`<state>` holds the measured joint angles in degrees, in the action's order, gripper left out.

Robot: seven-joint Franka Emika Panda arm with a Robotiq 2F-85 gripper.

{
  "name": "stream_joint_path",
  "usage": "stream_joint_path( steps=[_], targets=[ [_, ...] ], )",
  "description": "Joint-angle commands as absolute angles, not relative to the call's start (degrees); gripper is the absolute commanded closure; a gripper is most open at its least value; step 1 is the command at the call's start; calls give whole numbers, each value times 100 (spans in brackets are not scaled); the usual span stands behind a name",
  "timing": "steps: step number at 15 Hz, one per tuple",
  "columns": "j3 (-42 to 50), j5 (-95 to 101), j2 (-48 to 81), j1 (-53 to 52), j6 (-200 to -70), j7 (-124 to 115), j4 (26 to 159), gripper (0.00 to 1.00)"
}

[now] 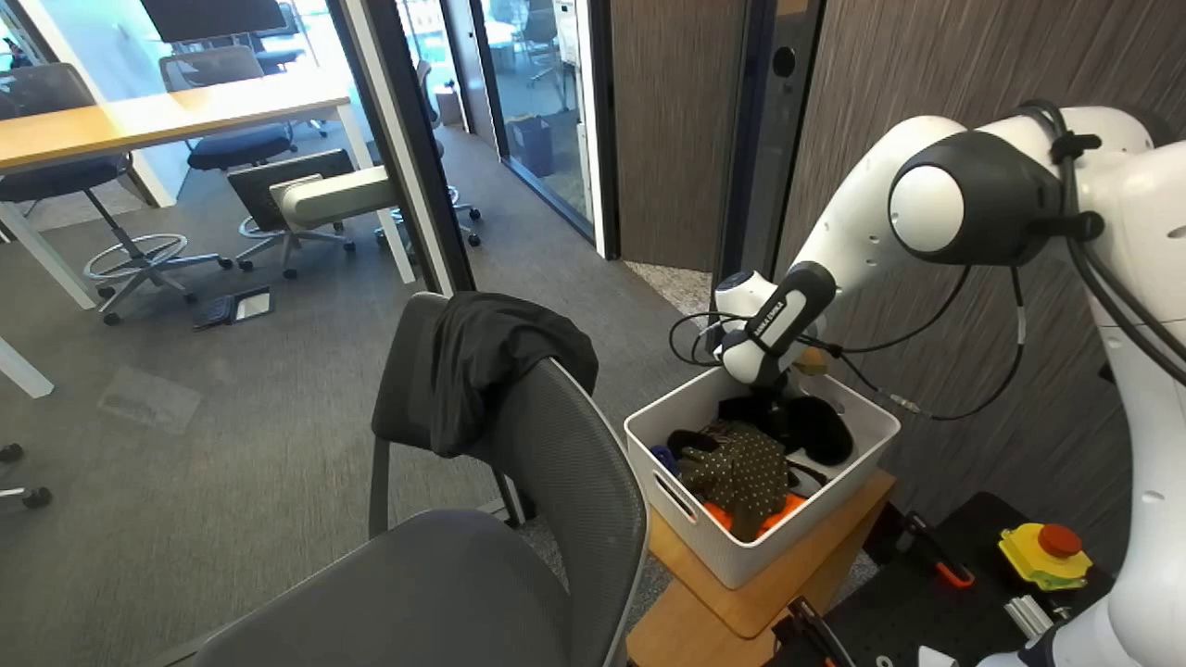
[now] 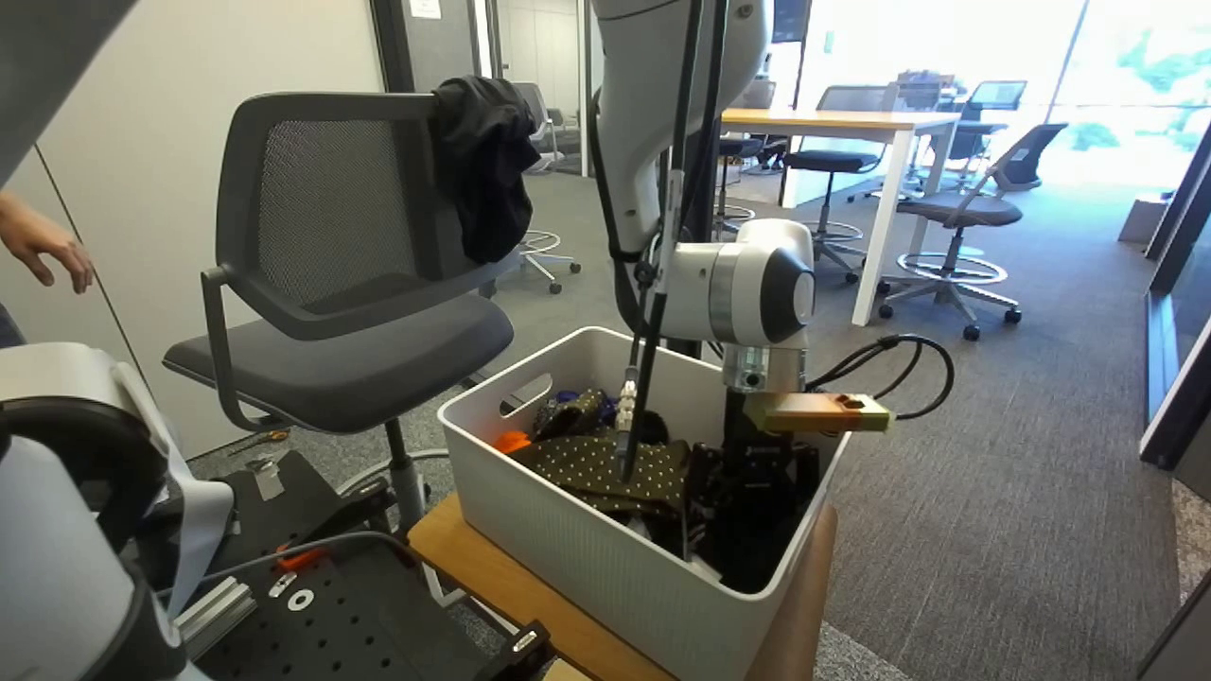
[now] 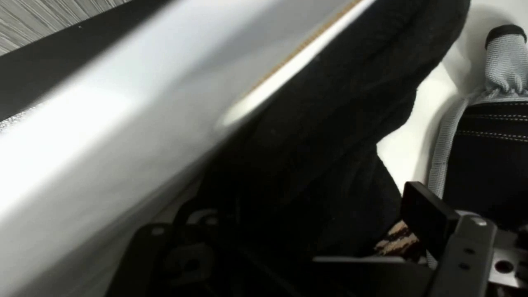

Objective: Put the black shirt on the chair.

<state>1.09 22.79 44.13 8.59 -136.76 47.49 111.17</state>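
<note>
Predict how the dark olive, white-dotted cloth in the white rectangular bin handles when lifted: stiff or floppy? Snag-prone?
The dark olive, white-dotted cloth is probably floppy: it lies crumpled in loose folds. It may drag the bright orange item along, since it lies partly over it.

Inside the bin (image 2: 577,549), cloth (image 3: 321,136) lies between the jaws of the gripper (image 3: 299,212); in the wrist view the bin's wall lies left of them, another item (image 3: 491,173) right. Well apart from the jaws, a garment (image 2: 487,161) drapes over the chair (image 2: 331,246).
</note>
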Motion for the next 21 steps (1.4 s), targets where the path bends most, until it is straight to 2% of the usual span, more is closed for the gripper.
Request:
stream_joint_path(
  steps=[1,4,5,6,7,8,14,16,18,21],
  targets=[
    [30,2158,4811,943,-13703,4935,10770,0],
    [36,2169,4896,936,-13771,4955,10681,0],
    [41,2189,4914,938,-13814,4984,10670,25],
    [48,2194,4930,933,-13838,4989,10655,25],
    [52,2194,4938,931,-13857,4999,10646,32],
    [53,2191,4944,932,-13866,5001,10636,42],
    [18,2130,4919,979,-13827,5083,10621,86],
    [-268,1722,4829,1280,-13654,5458,10604,89],
    [-576,1164,4657,1610,-13459,5915,10639,86],
    [-955,305,4283,2025,-13110,6538,10758,87]
  ],
)
